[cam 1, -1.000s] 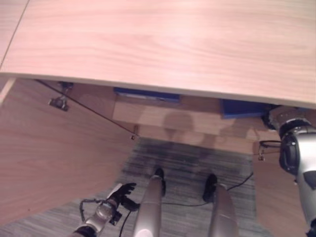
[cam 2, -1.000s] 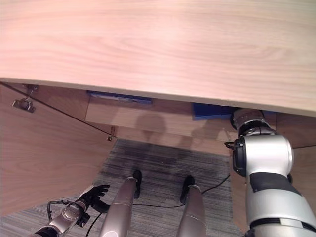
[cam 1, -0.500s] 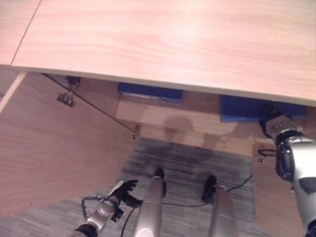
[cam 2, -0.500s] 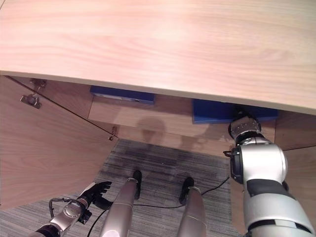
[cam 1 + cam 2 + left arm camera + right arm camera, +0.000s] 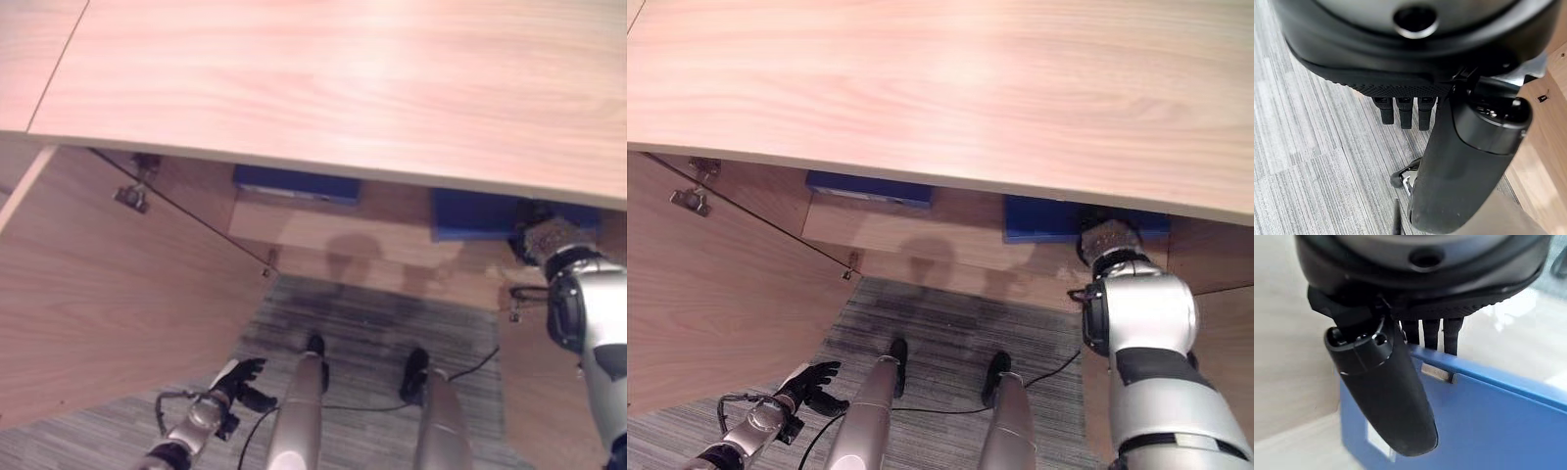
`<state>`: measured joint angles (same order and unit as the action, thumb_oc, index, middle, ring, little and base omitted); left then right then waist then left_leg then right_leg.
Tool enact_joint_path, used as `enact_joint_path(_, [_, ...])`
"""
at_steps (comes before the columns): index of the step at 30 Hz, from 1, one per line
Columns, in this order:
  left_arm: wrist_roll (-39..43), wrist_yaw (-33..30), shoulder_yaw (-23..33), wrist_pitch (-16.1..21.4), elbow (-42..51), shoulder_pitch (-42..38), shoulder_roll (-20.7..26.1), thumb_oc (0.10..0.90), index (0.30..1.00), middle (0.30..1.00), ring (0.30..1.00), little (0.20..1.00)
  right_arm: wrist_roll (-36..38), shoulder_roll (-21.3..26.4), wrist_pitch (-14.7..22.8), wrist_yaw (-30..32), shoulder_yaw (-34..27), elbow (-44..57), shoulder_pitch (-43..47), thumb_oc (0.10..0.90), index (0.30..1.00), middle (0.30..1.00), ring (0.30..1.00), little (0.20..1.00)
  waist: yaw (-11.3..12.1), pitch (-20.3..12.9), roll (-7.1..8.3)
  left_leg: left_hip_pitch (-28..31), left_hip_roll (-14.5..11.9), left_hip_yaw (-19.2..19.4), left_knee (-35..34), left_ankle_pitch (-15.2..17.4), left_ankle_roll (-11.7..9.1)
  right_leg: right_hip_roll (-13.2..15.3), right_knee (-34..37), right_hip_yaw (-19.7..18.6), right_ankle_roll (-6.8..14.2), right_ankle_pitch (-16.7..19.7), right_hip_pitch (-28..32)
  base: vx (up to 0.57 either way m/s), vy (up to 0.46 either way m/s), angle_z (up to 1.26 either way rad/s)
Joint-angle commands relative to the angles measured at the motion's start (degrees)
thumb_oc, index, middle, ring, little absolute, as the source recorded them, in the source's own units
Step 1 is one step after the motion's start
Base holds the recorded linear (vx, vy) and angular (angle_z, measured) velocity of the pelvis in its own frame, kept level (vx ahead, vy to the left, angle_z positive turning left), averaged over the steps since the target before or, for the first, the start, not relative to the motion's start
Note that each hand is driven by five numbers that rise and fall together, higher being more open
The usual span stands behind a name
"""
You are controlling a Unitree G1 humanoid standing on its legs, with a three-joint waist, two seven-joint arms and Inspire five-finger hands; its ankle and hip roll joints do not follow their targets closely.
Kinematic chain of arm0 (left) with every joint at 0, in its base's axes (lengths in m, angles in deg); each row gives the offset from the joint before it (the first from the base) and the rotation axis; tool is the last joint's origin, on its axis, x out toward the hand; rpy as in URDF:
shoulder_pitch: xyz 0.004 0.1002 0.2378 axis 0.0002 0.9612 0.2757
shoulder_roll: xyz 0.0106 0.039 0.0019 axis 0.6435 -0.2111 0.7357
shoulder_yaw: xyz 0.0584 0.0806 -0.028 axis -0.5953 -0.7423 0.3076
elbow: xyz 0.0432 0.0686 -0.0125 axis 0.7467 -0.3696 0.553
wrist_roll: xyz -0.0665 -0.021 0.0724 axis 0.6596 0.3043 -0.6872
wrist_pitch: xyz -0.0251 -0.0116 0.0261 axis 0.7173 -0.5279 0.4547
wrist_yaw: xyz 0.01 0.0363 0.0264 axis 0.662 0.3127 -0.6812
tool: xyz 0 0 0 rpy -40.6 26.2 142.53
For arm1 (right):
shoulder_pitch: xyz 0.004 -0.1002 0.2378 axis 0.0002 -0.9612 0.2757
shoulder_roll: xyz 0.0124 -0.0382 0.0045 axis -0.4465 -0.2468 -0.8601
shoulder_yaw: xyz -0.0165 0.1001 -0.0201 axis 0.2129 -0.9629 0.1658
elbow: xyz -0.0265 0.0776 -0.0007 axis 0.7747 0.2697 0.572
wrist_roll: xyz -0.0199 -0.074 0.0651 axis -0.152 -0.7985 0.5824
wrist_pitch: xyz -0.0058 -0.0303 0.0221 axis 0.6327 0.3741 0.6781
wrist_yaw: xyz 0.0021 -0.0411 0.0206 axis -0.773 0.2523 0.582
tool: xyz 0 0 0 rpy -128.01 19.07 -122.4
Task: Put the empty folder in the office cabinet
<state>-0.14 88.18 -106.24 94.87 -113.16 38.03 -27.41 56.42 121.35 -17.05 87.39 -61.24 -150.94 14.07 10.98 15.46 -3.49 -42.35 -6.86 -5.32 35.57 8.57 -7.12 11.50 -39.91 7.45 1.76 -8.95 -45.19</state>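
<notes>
Folder [image 5: 1488,421], blue and rigid, likely light and slick-faced, sits inside the cabinet [image 5: 921,88] at two o'clock; best gripped across its spine edge. Right robot hand [image 5: 1400,396] stands open round that edge, thumb over fingers; left robot hand [image 5: 811,377] hangs relaxed, holding nothing, at seven o'clock.

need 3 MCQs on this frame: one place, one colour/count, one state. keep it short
1. Where is the folder that the right hand is open around?
A. on the carpet
B. inside the cabinet, under its top panel
C. on top of the cabinet

2. What colour are the two folders in the cabinet?
A. blue
B. red
C. green

3. What is the left hand doing?
A. gripping a folder
B. pulling the cabinet door
C. hanging low over the carpet, holding nothing

Key:
1 B: the right folder lies on the cabinet's inner shelf below the top panel, with the right hand's thumb and fingers round its edge.
2 A: both it and the left folder are blue.
3 C: the left wrist view shows relaxed fingers over the grey carpet, nothing in them.
</notes>
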Motion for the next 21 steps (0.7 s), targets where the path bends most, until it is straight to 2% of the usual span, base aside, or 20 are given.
enact_joint_path(1, [-1.25, -0.54, 1.62, 1.71, -3.16, -2.25, 1.29, 0.800, 0.900, 0.900, 0.900, 0.900, -2.03, 4.81, 3.82, -2.83, 3.48, 4.38, 6.54, 0.800, 0.900, 0.900, 0.900, 0.900, 0.50, 1.87, 0.09, 3.75, -1.39, -3.49, -6.60, -0.61, -2.32, 1.25, 0.86, -0.38, 5.37, -5.99, 8.30, 0.00, -0.010, 0.04])
enact_joint_path(3, [-1.77, -0.44, 1.67, 1.65, -3.60, -2.38, 1.06, 0.800, 0.900, 0.900, 0.900, 0.900, -4.12, 6.08, 3.31, -3.64, 4.72, 4.38, 8.20, 0.800, 0.900, 0.900, 0.900, 0.900, 0.64, 1.47, 0.33, 4.71, -1.28, -3.70, -7.43, -0.92, -2.40, 1.28, 1.52, -0.11, 5.27, -5.94, 9.56, 0.00, 0.000, 0.00])
enact_joint_path(6, [-1.57, -0.07, 1.65, 1.20, -4.40, -3.58, 0.63, 0.800, 0.900, 0.900, 0.900, 0.900, -4.85, 5.01, 2.77, -4.33, 3.90, 2.88, 7.59, 0.800, 0.900, 0.900, 0.900, 0.900, 0.61, 1.44, 0.23, 6.28, -1.19, -3.78, -9.13, -1.49, -2.48, 1.19, 2.62, 0.21, 5.31, -5.59, 11.22, 0.00, 0.001, 0.01])
enact_joint_path(12, [-1.64, -0.56, 1.17, 1.11, -6.22, -5.12, -1.92, 0.800, 0.900, 0.900, 0.900, 0.900, -3.09, -2.51, 4.62, -3.94, -3.13, 2.57, -0.74, 0.800, 0.900, 0.900, 0.900, 0.900, 0.48, 0.81, -0.95, 9.74, -0.13, -3.63, -14.86, -3.81, -2.32, 1.67, 7.27, 0.99, 5.88, -3.55, 14.92, 0.03, 0.026, 0.04])
enact_joint_path(16, [-1.93, -0.97, 1.21, 1.06, -6.31, -5.37, -2.92, 0.800, 0.900, 0.900, 0.900, 0.900, -2.14, -6.24, 5.46, -3.52, -5.02, 3.44, -3.38, 0.800, 0.900, 0.900, 0.900, 0.900, 0.58, 0.46, -1.51, 10.82, 0.20, -3.60, -16.58, -4.40, -2.20, 1.93, 8.79, 1.22, 6.23, -2.89, 15.87, 0.03, 0.031, 0.00])
enact_joint_path(18, [-1.83, -1.74, 1.26, 1.26, -6.70, -5.96, -4.73, 0.800, 0.900, 0.900, 0.900, 0.900, -1.42, -11.25, 6.23, -3.24, -6.97, 4.90, -7.24, 0.800, 0.900, 0.900, 0.900, 0.900, 0.80, 0.11, -2.34, 12.11, 0.65, -3.73, -18.92, -5.39, -2.10, 2.57, 10.02, 1.55, 6.65, -2.29, 16.88, 0.07, 0.063, 0.02])
enact_joint_path(21, [-2.20, -2.38, 1.33, 1.48, -6.86, -5.96, -6.04, 0.800, 0.900, 0.900, 0.900, 0.900, -0.50, -14.04, 6.83, -3.52, -8.27, 6.38, -10.46, 0.800, 0.900, 0.900, 0.900, 0.900, 1.04, -0.20, -3.24, 13.35, 1.36, -3.91, -21.10, -6.22, -1.91, 3.46, 10.89, 2.09, 6.98, -1.97, 17.67, 0.05, 0.069, 0.10])
